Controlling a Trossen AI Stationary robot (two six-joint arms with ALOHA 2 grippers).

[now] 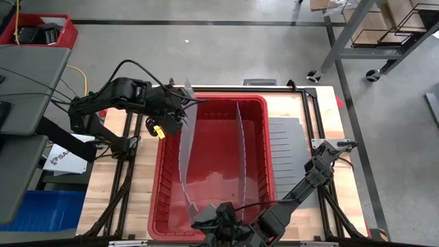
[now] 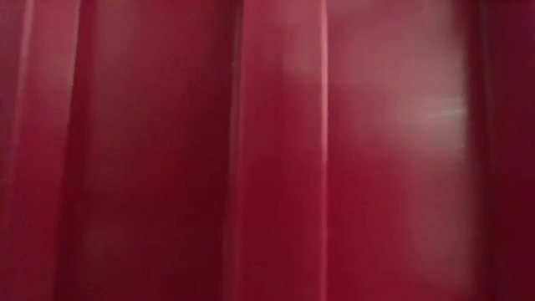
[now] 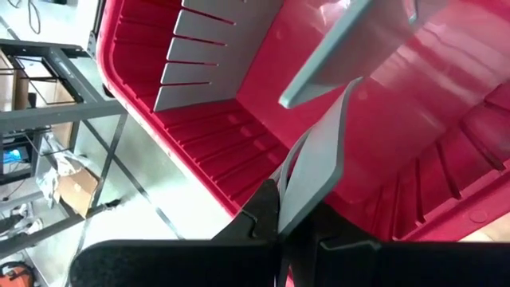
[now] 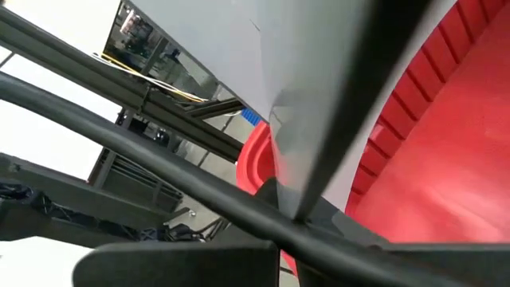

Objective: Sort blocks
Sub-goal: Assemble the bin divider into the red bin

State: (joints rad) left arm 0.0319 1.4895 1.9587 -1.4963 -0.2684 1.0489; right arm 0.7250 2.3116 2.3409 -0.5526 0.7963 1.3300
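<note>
Divider sheet: long axis runs 12 to 6 o'clock inside the red bin.
Left end effector: clamped on its 12 o'clock end.
Right end effector: clamped on its 6 o'clock end.
Blocks: none visible.

Red bin on table; 2 grey dividers inside, 1 sheet beside.

high: straight down | low: pressed against red bin | wrists: close, share bin
</note>
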